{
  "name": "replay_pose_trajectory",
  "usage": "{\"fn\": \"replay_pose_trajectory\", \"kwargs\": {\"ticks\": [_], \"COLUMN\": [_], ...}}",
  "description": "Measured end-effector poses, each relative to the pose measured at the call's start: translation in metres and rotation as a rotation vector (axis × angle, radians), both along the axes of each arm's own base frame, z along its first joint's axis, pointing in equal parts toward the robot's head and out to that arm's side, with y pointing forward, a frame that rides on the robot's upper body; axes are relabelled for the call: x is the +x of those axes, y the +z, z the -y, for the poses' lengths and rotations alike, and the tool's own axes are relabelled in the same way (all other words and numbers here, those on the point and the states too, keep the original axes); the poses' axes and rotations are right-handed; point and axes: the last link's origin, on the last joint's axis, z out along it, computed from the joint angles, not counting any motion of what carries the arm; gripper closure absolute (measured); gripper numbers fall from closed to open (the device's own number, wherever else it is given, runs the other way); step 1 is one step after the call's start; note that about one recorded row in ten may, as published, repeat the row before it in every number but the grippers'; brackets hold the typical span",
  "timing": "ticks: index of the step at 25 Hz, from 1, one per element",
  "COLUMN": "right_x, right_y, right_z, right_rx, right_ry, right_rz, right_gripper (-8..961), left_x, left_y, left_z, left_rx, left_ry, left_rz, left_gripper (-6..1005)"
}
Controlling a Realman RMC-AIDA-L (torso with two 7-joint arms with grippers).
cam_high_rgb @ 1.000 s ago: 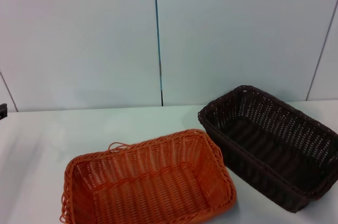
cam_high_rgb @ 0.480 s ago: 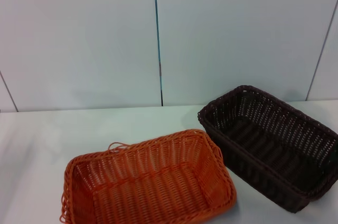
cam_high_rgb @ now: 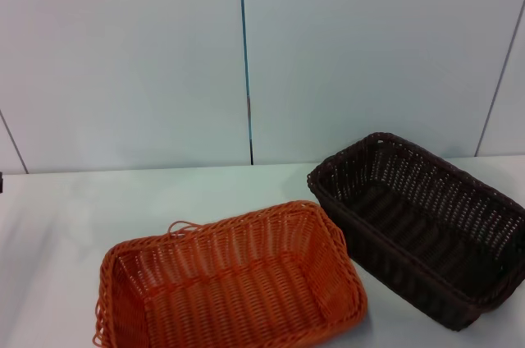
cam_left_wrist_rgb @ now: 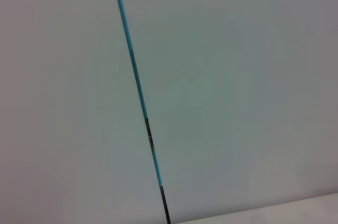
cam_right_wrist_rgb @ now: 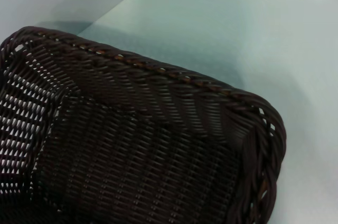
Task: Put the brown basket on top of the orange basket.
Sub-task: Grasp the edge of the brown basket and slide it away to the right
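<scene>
**Two baskets side by side, neither claw in sight**

Neither gripper shows its fingers in any view, so I cannot tell whether either claw is wide, narrow or holding anything. At the far left edge of the head view, about mid-height, a small dark sliver is too small to identify.

From the right wrist view, the camera looks down into the brown basket [cam_right_wrist_rgb: 137, 145], which fills the lower left and centre of that frame: its braided rim runs diagonally from upper left to the right edge, and the woven floor and openwork side walls lie below it. Pale table surface takes the upper right of that frame.

The left wrist view shows only the wall panels [cam_left_wrist_rgb: 237, 86], with a blue seam [cam_left_wrist_rgb: 134, 76] running from the top edge down to the bottom centre, turning dark lower down, and a strip of table in the lower right corner.

In the head view the brown basket [cam_high_rgb: 426, 229] sits at right centre on the white table [cam_high_rgb: 57, 225], upright and empty. The orange basket [cam_high_rgb: 234, 282] sits at lower centre-left, upright and empty, with a loose strand [cam_high_rgb: 182, 226] looping up at its far rim. Their near corners lie just beside each other; whether they touch I cannot tell. The brown basket is not on the orange one.
</scene>
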Motion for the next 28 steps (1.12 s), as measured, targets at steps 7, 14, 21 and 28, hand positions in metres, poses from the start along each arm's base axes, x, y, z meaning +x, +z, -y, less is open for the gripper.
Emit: {"fn": "replay_pose_trajectory", "kwargs": {"ticks": [7, 14, 21, 28], "right_x": [0.010, 0.011, 0.010, 0.013], "right_y": [-0.012, -0.031, -0.032, -0.031], "right_z": [-0.003, -0.010, -0.012, -0.011], "right_rx": [0.011, 0.001, 0.012, 0.016], "right_ry": [-0.019, -0.010, -0.003, -0.007], "right_rz": [-0.007, 0.002, 0.005, 0.007], "right_gripper": [30, 30, 31, 31], "left_x": [0.004, 0.007, 0.004, -0.003], "left_y": [-0.010, -0.017, -0.015, -0.019], "left_z": [-0.001, -0.003, -0.004, -0.008], "left_rx": [-0.043, -0.073, -0.042, -0.005], "left_ry": [-0.012, -0.013, 0.013, 0.062], "left_rz": [-0.019, -0.039, -0.027, -0.106], "left_gripper": [336, 336, 335, 335]}}
